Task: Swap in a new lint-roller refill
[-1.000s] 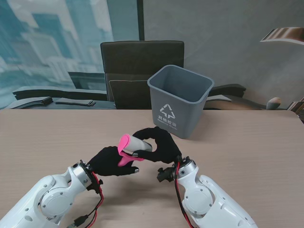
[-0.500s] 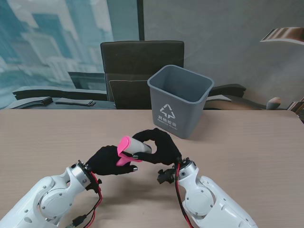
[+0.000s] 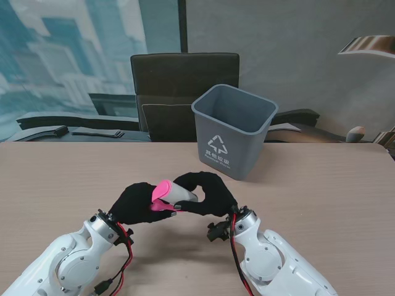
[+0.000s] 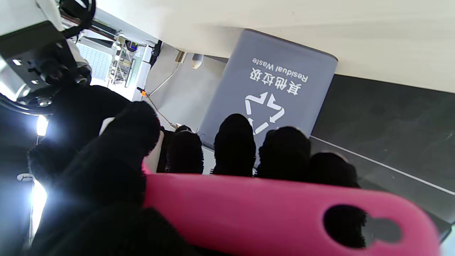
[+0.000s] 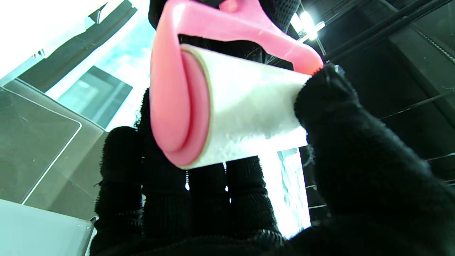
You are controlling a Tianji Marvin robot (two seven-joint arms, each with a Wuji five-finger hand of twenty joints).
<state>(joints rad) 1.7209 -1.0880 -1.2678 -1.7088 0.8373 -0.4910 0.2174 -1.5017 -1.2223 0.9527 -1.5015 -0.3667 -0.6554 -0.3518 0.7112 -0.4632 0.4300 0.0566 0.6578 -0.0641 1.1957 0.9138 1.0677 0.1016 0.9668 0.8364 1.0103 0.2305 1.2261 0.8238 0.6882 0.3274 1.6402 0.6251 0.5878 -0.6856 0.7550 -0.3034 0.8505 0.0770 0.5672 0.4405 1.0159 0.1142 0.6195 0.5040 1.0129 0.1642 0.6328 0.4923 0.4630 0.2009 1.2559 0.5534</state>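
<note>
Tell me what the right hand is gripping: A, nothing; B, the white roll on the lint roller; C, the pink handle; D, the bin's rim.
B: the right hand wraps its fingers around the white roll, while the left hand holds the pink handle; the bin stands apart, farther from me.

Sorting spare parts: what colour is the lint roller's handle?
Pink; the handle shows best in the left wrist view.
</note>
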